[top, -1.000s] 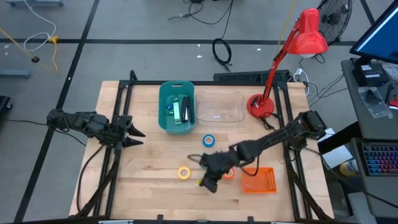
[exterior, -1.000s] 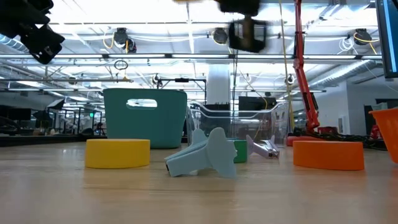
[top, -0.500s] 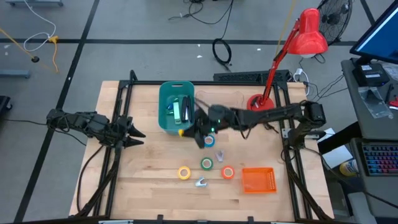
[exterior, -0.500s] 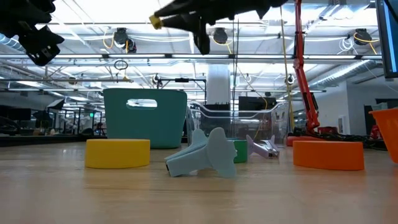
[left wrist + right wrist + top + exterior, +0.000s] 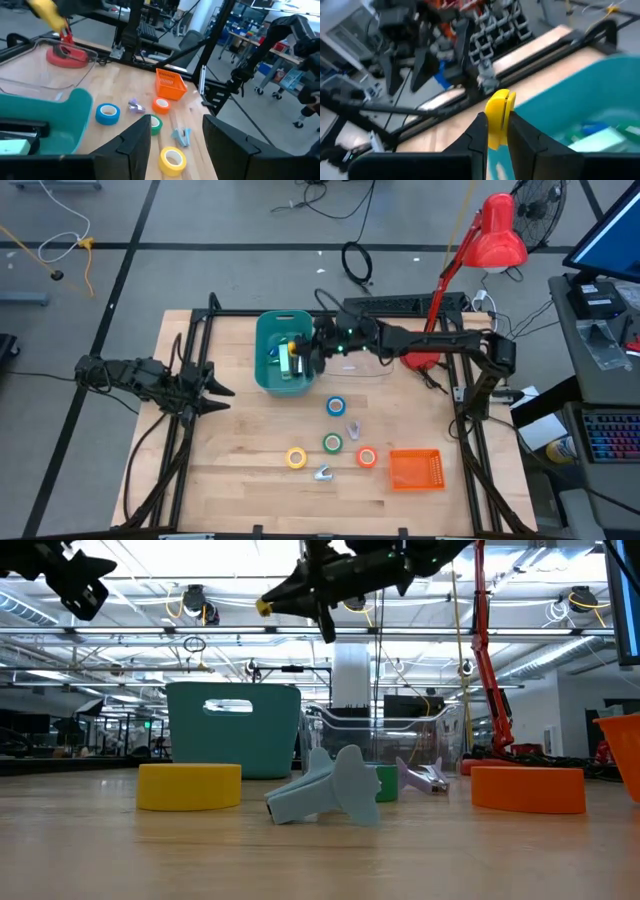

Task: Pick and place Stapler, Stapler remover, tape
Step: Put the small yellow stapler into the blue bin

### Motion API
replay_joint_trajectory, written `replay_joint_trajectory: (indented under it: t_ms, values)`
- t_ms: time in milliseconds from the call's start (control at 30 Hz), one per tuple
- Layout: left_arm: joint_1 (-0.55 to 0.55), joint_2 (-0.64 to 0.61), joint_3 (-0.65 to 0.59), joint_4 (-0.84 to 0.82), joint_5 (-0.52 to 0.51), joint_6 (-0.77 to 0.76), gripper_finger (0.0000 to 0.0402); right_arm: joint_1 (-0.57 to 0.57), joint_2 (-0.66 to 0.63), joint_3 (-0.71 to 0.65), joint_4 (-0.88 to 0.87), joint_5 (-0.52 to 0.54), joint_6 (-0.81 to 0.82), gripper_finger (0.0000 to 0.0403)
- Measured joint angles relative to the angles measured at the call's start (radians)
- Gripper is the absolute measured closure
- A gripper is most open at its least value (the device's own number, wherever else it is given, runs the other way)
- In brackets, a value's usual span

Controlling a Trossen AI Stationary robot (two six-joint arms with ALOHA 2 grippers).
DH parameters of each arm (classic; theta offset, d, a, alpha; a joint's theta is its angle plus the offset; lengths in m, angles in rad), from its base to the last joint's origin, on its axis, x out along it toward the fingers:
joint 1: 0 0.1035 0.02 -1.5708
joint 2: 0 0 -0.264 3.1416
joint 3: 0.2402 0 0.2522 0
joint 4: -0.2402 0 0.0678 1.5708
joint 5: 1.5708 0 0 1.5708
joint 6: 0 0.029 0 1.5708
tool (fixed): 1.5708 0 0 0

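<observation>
A: Where was the right gripper [image 5: 296, 362]?

B: Upper centre of the overhead frame, above the teal bin [image 5: 268, 375]. Fingers pinched a small yellow staple remover [image 5: 498, 115]; its tip poked out at upper centre of the low frame.

A: Left gripper [image 5: 222, 397]?

B: At left, clear of the objects, fingers spread, nothing held.

A: The tape?

B: All on the table, centre to lower centre overhead: blue roll [image 5: 336, 407], green roll [image 5: 332, 443], yellow roll [image 5: 296, 458], orange roll [image 5: 367, 458]. Orange basket [image 5: 414, 471] at lower right.
</observation>
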Motion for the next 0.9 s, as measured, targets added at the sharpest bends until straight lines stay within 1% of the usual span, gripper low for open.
replay_joint_trajectory:
  t_ms: [133, 233, 400, 467, 567, 633, 800, 900]
  values:
    - [0.0, 0.0, 0.0, 0.005, -0.019, -0.006, 0.0222, -0.037, 0.051, 0.063, -0.014, 0.0, 0.006, 0.0364]
    - [0.0, 0.0, 0.0, 0.005, -0.026, -0.006, 0.0222, -0.051, 0.118, 0.148, -0.038, -0.005, 0.001, 0.0364]
    - [0.0, -0.001, 0.0, 0.004, -0.025, -0.014, 0.0222, -0.068, 0.235, 0.324, -0.218, -0.052, -0.047, 0.0364]
    - [0.0, -0.002, 0.0, 0.003, -0.025, -0.019, 0.0222, -0.07, 0.26, 0.379, -0.326, -0.054, -0.076, 0.0364]
    - [0.0, -0.002, 0.0, 0.003, -0.025, -0.023, 0.0222, -0.07, 0.3, 0.449, -0.444, -0.054, -0.117, 0.0364]
    - [0.0, -0.002, 0.0, 0.003, -0.026, -0.023, 0.0222, -0.069, 0.329, 0.476, -0.502, -0.056, -0.131, 0.0364]
    - [0.0, -0.002, 0.0, 0.002, -0.026, -0.013, 0.0222, -0.052, 0.375, 0.496, -0.529, -0.084, -0.144, 0.0364]
    - [0.0, -0.002, 0.0, 0.002, -0.029, -0.013, 0.0222, -0.039, 0.387, 0.497, -0.576, -0.09, -0.187, 0.0364]
